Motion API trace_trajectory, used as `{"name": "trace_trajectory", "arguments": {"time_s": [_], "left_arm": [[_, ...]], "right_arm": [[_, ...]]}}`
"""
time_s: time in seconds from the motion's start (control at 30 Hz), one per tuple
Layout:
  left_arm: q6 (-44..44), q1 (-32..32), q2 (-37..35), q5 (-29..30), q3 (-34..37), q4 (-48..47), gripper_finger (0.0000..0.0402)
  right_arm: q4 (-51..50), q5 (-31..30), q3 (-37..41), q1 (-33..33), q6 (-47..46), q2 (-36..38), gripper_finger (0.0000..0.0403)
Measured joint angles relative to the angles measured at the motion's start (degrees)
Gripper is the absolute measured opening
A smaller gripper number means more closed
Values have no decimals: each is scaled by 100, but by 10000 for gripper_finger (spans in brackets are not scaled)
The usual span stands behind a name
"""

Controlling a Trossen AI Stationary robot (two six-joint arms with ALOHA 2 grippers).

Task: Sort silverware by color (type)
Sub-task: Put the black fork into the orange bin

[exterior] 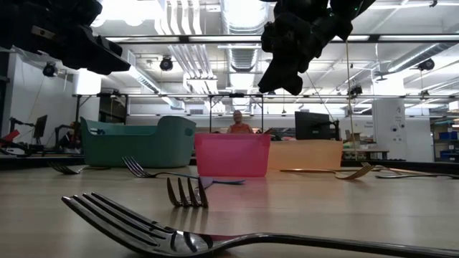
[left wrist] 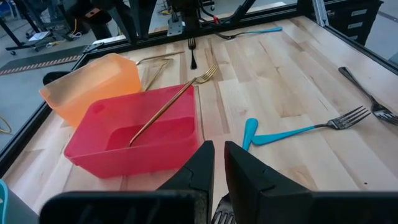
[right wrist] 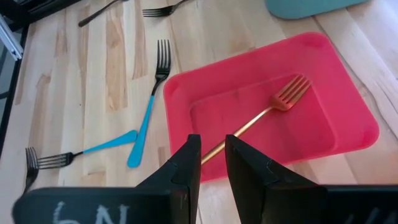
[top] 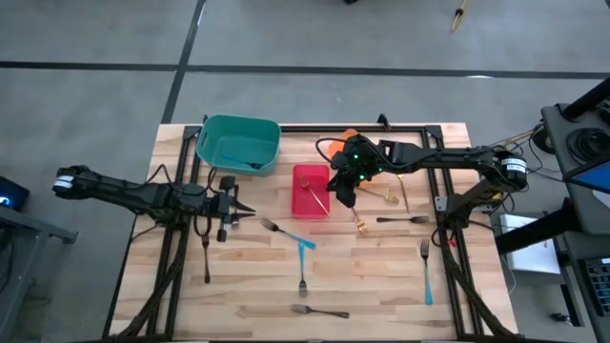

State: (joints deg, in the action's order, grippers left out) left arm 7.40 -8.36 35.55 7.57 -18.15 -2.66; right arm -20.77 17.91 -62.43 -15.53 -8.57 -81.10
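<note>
over red bin (top: 310, 191), right claw (right wrist: 212, 163) narrowly parted, empty; gold fork (right wrist: 261, 115) handle end hidden behind it; left claw (left wrist: 218, 163) pressed together.

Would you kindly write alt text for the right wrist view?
A gold fork lies in a red bin on a wooden table, seen past the right pincer. Beside the bin lie two blue-handled forks, crossing at the handle ends.

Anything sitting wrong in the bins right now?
Yes: the gold fork in the red bin isn't lying flat. It leans on the bin's rim, one end poking out over the edge. The right gripper hovers above it.
</note>
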Motion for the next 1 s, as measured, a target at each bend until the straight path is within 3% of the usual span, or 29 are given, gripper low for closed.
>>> {"name": "trace_trajectory", "arguments": {"time_s": [0.27,0.7,0.9,1.0], "left_arm": [[-85,-2,0,251,0,0,20],[-111,0,0,389,0,0,20],[-111,0,0,391,0,2,20],[-111,0,0,402,0,4,20]], "right_arm": [[-676,2,0,-71,-388,0,63],[-3071,-12,3,-398,-858,0,63],[-3417,-36,260,-479,-1145,0,63],[-3415,-390,475,-476,-1078,0,63]]}}
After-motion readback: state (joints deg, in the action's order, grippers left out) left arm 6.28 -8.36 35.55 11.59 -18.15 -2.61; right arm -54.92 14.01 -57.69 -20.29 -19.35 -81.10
